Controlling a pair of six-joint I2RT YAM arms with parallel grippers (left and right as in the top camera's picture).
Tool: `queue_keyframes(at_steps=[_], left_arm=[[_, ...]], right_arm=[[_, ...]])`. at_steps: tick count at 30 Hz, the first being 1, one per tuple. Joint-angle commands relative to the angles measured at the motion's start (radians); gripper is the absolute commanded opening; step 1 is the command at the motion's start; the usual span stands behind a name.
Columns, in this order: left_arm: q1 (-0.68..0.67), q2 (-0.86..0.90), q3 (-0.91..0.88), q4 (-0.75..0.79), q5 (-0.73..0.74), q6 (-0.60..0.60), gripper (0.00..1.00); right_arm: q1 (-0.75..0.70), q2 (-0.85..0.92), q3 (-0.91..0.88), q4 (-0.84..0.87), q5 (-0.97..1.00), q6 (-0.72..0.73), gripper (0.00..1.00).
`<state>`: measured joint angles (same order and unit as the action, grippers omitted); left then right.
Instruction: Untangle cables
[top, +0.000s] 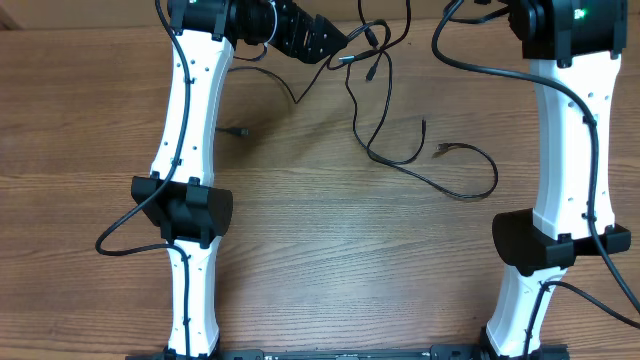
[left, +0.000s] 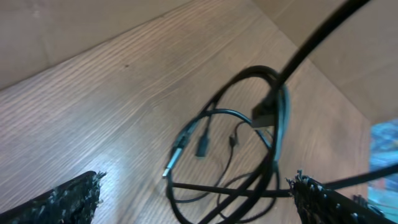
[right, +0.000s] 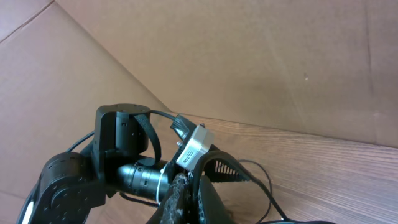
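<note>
Black cables (left: 284, 115) with silvery plug (left: 169, 167) on wooden table (top: 330, 250)

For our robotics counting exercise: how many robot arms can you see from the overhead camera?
2. The left arm runs up the left side of the view and bends toward the cables. The right arm runs up the right side. None seems hidden.
</note>
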<state>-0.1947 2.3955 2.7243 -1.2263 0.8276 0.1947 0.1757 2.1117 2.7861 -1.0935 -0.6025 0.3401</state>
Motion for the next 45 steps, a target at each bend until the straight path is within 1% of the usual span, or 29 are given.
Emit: queue_keyframes(at_steps=[1,3,5,9,12,14,15,16,18,19,20,25,28,32,35,40,43,45], left_arm=[[-0.003,-0.043,0.029,-0.013,0.057,0.02,0.99],[-0.005,-0.043,0.028,-0.036,0.055,0.059,0.99],[-0.013,-0.043,0.027,-0.064,0.02,0.095,1.0],[-0.042,-0.035,0.026,-0.084,-0.098,0.098,0.99],[-0.063,-0.028,0.026,-0.072,-0.122,0.098,1.0],[-0.076,-0.024,0.026,-0.058,-0.132,0.098,0.96],[-0.082,-0.023,0.026,-0.049,-0.133,0.098,0.91],[-0.085,-0.021,0.026,-0.038,-0.134,0.098,0.77],[-0.089,-0.014,0.026,-0.014,-0.134,0.098,0.46],[-0.089,-0.011,0.026,-0.007,-0.136,0.098,0.28],[-0.089,-0.007,0.026,-0.003,-0.142,0.097,0.04],[-0.087,0.0,0.026,-0.035,-0.135,0.071,0.04],[-0.086,0.0,0.027,-0.087,-0.098,0.071,0.04],[-0.086,0.0,0.027,-0.174,-0.098,0.076,0.04],[-0.084,0.0,0.027,-0.229,-0.106,0.098,0.04],[-0.07,0.0,0.027,-0.258,-0.216,0.097,0.04],[-0.053,0.0,0.027,-0.257,-0.317,0.091,0.04],[-0.039,0.0,0.027,-0.253,-0.393,0.064,0.04]], right_arm=[[0.001,-0.008,0.003,0.007,0.011,0.0,0.04],[0.001,-0.008,0.003,0.007,0.011,0.0,0.04],[0.001,-0.008,0.003,0.007,0.01,0.0,0.04],[0.001,-0.008,0.003,0.007,0.01,0.0,0.04],[0.001,-0.008,0.003,0.007,0.003,0.003,0.04],[0.001,-0.008,0.003,0.007,-0.008,0.004,0.04],[0.001,-0.008,0.003,0.007,-0.016,0.004,0.04],[0.001,-0.008,0.003,0.007,-0.029,0.004,0.04],[0.002,-0.008,0.003,0.004,-0.05,0.005,0.04],[0.004,-0.008,0.003,0.001,-0.056,0.004,0.04],[0.007,-0.008,0.003,-0.004,-0.058,0.004,0.04],[0.011,-0.008,0.003,-0.007,-0.03,0.003,0.04],[-0.008,-0.008,0.003,0.021,0.078,0.003,0.04],[-0.045,-0.008,0.003,0.065,0.219,0.003,0.04],[-0.079,-0.008,0.003,0.078,0.282,0.003,0.04],[-0.136,-0.008,0.003,0.044,0.384,-0.002,0.04],[-0.188,-0.008,0.003,-0.001,0.448,-0.008,0.04],[-0.23,-0.01,0.003,-0.042,0.462,-0.008,0.04]])
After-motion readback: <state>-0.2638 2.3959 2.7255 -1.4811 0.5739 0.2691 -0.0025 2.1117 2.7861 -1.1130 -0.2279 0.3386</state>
